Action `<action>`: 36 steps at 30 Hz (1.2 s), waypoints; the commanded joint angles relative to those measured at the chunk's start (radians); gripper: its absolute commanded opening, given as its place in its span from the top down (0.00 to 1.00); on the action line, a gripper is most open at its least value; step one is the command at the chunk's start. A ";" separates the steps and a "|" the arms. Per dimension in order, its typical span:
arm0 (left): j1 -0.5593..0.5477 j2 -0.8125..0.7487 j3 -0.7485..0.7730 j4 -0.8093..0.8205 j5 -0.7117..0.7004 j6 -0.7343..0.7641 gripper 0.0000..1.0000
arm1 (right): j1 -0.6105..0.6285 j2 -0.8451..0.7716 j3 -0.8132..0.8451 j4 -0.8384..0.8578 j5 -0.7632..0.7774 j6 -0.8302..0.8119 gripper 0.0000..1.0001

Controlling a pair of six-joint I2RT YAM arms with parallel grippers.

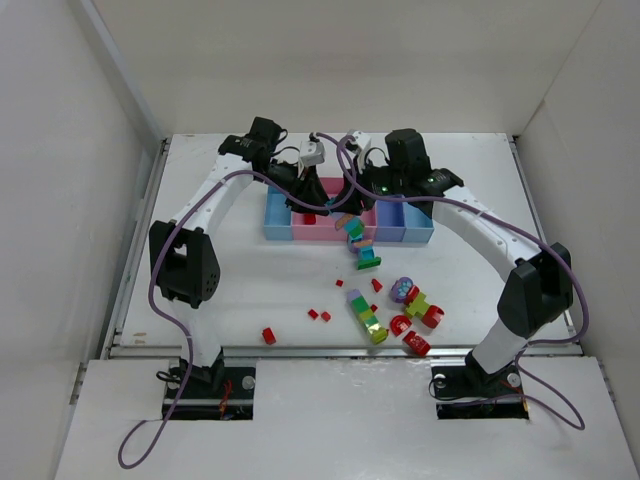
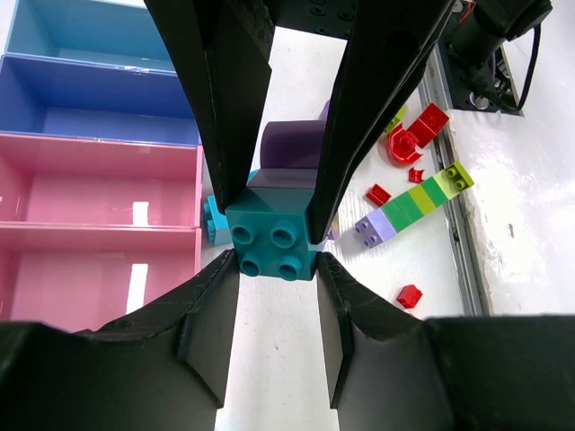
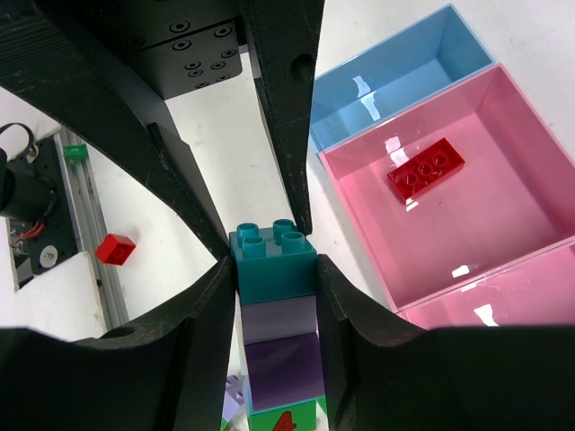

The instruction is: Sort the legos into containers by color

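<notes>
Your L claw [image 2: 277, 226] pinches a glossy studded teal brick [image 2: 272, 242], R claw [image 3: 268, 256] grips a teal-topped stack [image 3: 280, 359], w/ pink bin [image 3: 508, 215] holding a flat red plate [image 3: 426, 171] just beside.

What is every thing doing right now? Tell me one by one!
Left gripper: shut on the teal brick.
Right gripper: shut on the brick stack.
teal brick: stuck on top of the brick stack.
Wide pink bin: holds one flat red brick, studs up.
Light blue bin: nothing seen inside.
Loose bricks: lying unsorted on the table.
</notes>
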 commanded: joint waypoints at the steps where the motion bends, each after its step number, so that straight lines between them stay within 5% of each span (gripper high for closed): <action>1: -0.010 -0.007 0.039 -0.024 0.078 0.005 1.00 | 0.017 -0.024 0.040 0.041 -0.028 -0.013 0.98; 4: -0.010 -0.007 0.039 -0.024 0.078 0.016 1.00 | 0.017 -0.024 0.040 0.041 -0.028 -0.013 0.93; 9: 0.001 -0.007 0.039 -0.024 0.089 0.025 1.00 | 0.017 -0.015 0.040 0.008 -0.017 -0.023 0.64; 12: 0.001 -0.007 0.039 -0.024 0.089 0.025 1.00 | 0.007 -0.006 0.040 -0.003 -0.017 -0.023 0.55; 36: 0.010 0.002 0.030 -0.044 0.089 0.059 1.00 | -0.027 0.063 0.040 -0.081 -0.105 -0.076 0.31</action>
